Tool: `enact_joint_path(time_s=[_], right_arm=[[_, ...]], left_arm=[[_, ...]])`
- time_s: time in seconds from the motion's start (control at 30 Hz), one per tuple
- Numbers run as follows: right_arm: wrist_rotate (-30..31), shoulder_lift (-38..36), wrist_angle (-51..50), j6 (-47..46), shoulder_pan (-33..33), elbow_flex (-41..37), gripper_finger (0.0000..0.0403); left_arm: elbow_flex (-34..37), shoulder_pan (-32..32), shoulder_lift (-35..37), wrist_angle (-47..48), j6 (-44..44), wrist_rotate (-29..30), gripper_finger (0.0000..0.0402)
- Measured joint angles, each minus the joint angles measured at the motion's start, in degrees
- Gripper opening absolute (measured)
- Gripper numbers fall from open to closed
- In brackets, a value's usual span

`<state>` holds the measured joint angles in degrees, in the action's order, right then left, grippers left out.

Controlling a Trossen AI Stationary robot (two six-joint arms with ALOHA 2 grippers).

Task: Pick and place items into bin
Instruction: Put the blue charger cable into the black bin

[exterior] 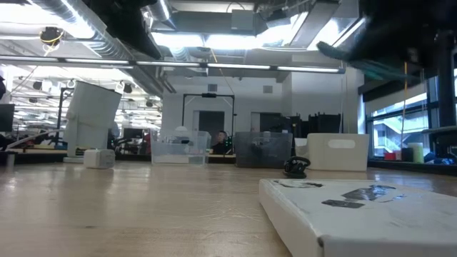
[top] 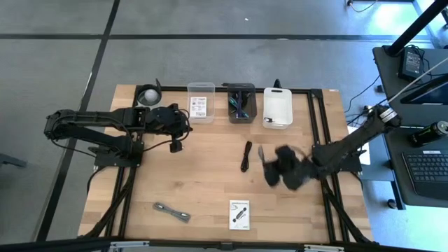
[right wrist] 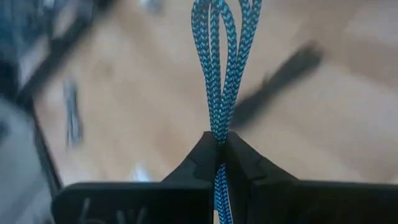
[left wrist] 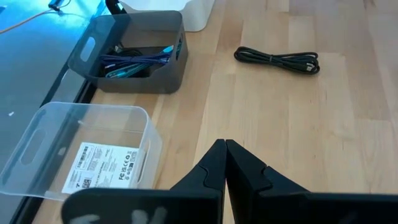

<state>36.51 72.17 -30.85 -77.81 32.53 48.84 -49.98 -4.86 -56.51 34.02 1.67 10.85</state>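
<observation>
A wooden worktop stands on grey floor; a desk with keyboard sits beside it.

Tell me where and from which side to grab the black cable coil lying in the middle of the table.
Grip the black cable coil across its narrow middle, coming straight down from above. It lies flat on the table as a long, slim bundle, running roughly front to back in the high view, so fingers set crosswise should span every strand; bare wood lies on both sides.

Three bins line the worktop's far edge: clear bin, grey bin, white bin. A black cable coil lies mid-worktop; bare wood lies open between it, the grey strip and the white card.
</observation>
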Motion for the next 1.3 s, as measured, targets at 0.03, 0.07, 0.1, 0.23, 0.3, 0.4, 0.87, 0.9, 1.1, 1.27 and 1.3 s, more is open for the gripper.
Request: enact_joint_path(time_s=[0.03,0.07,0.1,0.23,0.3,0.4,0.87,0.9,1.1,1.27,1.3], right_arm=[[0.98,-0.3,1.05,-0.14,-2.53,0.0,0.0012],[0.93,-0.28,3.02,0.72,-5.53,0.0,0.0011],[0.43,-0.17,5.25,2.31,-8.69,0.0,0.0011],[-8.11,0.39,17.1,13.07,-21.92,0.0,0.001],[-11.8,0.45,22.99,17.57,-28.43,0.03,0.001],[-16.17,1.15,25.14,22.53,-37.73,2.92,0.001],[-35.66,33.75,-14.04,44.56,-63.04,50.53,0.0009],[-36.15,36.72,-17.3,45.35,-63.84,53.55,0.0009],[-36.9,49.71,-30.57,47.87,-66.65,64.39,0.0014],[-37.81,53.43,-32.44,49.16,-66.92,65.09,0.0015],[-37.81,53.54,-32.53,49.29,-66.92,64.96,0.0018]], left_arm=[[0.0,0.0,0.0,0.0,0.0,0.0,0.0005],[0.0,0.0,0.0,-0.02,0.09,0.04,0.0004],[0.0,0.0,0.0,-0.02,0.21,0.07,0.0003],[0.0,0.0,0.0,-0.14,1.02,0.15,0.0001],[0.0,-0.24,0.02,-0.39,0.76,-0.13,0.0002],[0.0,-1.28,0.06,-0.49,0.64,-2.1,0.0002],[0.0,-9.79,0.09,-5.86,2.97,-6.55,0.0002],[0.0,-10.19,0.09,-6.06,2.6,-6.56,0.0002],[0.0,-12.42,0.09,-6.25,2.12,-6.62,0.0002],[0.0,-13.48,0.09,-6.82,2.12,-6.71,0.0001],[0.0,-13.72,0.09,-7.03,2.14,-6.73,0.0001]])
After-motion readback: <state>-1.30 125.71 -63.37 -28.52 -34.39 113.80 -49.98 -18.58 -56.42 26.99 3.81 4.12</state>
